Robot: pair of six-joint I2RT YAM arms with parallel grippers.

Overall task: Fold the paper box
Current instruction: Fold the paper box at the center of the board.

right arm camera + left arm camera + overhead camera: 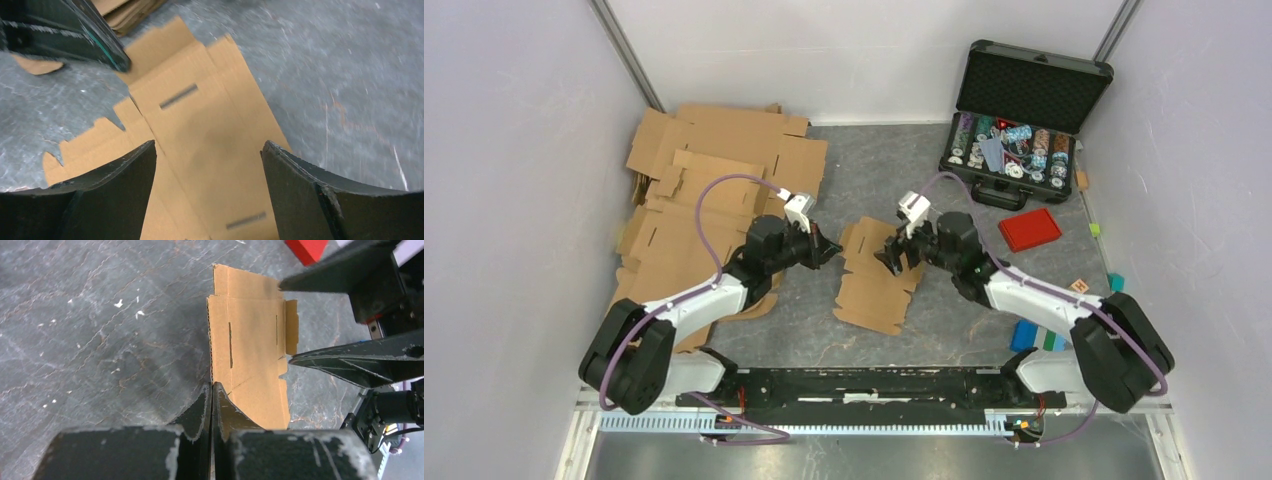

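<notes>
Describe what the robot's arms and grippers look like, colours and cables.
The left arm and right arm are black with white middle links. A purple cable loops to each white wrist camera. The left gripper and right gripper have black, scuffed fingers.

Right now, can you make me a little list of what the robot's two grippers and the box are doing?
paper box: flat, unfolded, lying between the two arms
left gripper: shut, tips at the box's left edge
right gripper: open, over the box's right side
spare cardboard: piled at far left
black case: open, far right
red lid: lying near the case
</notes>
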